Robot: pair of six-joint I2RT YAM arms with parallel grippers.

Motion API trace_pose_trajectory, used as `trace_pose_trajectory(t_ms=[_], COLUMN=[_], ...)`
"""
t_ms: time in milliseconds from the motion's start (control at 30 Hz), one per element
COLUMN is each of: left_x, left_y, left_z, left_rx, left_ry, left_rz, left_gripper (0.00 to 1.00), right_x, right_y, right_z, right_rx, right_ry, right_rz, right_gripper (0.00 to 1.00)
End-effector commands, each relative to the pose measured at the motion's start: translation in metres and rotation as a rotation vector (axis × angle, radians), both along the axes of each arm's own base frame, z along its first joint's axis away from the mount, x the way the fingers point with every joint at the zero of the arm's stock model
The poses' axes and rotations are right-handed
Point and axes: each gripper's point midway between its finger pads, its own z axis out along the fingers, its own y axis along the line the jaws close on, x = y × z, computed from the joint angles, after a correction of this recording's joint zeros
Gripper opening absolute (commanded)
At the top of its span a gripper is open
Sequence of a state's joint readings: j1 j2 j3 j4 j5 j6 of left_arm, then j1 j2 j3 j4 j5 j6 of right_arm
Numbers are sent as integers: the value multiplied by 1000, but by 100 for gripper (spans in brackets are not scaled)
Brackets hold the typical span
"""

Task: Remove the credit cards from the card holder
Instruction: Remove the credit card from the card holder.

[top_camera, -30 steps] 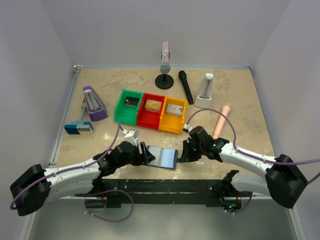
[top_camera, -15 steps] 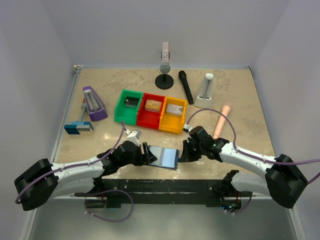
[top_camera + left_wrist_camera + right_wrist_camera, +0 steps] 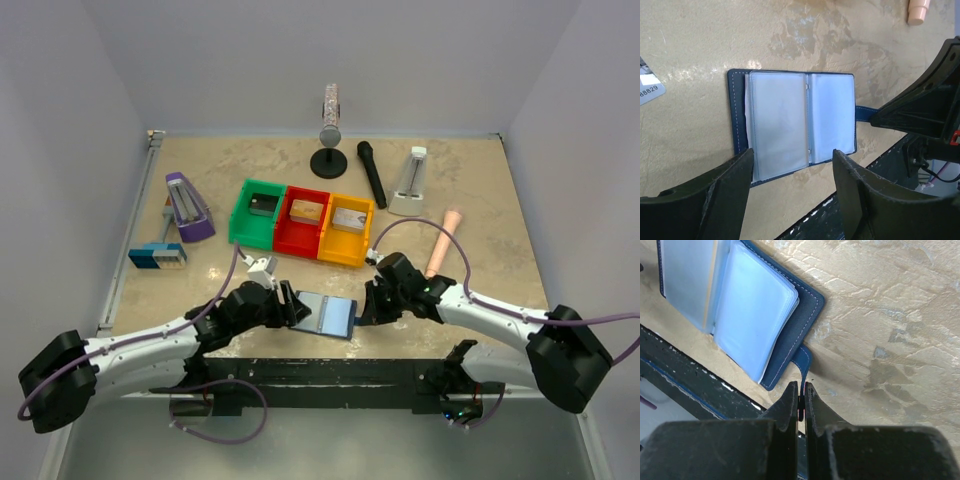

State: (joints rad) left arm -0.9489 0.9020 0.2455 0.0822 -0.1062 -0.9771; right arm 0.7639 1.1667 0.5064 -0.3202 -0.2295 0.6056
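Card holder [image 3: 795, 122] open on table [image 3: 480, 200]; left jaws spread empty above, right jaws pinching its strap [image 3: 802, 360], which may slip free.

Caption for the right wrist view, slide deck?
Right claw shut on the strap of the open navy card holder.

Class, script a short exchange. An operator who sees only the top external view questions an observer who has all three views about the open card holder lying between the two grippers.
Operator: From above I cannot see the right fingers. Is that gripper holding anything?
Observer: Yes. The right gripper is shut on the strap tab of the card holder.
Operator: Is any card out of the holder?
Observer: Part of a pale card with printed digits lies on the table beside the holder, at the edge of the left wrist view.
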Motion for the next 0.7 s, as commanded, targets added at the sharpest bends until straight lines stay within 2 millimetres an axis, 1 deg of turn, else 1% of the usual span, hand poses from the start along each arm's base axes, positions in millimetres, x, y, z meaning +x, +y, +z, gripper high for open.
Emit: trace_pose_trajectory(t_ms=[0, 133, 367, 667], left_x=[1, -2, -4, -8], left_y=[-19, -25, -27, -39], left_z=[12, 7, 1, 5], left_rx=[-19, -15, -5, -47], left_ry=[-28, -13, 4, 6], left_rz=[-65, -82, -96, -139], left_gripper=[68, 68, 67, 66], right_x=[8, 7, 7, 7], right_y=[13, 13, 13, 14], right_z=[13, 13, 13, 12], right_rx=[45, 44, 45, 43], right_ry=[-28, -25, -24, -18], right_rz=[28, 30, 31, 33], right_gripper=[0, 0, 0, 0])
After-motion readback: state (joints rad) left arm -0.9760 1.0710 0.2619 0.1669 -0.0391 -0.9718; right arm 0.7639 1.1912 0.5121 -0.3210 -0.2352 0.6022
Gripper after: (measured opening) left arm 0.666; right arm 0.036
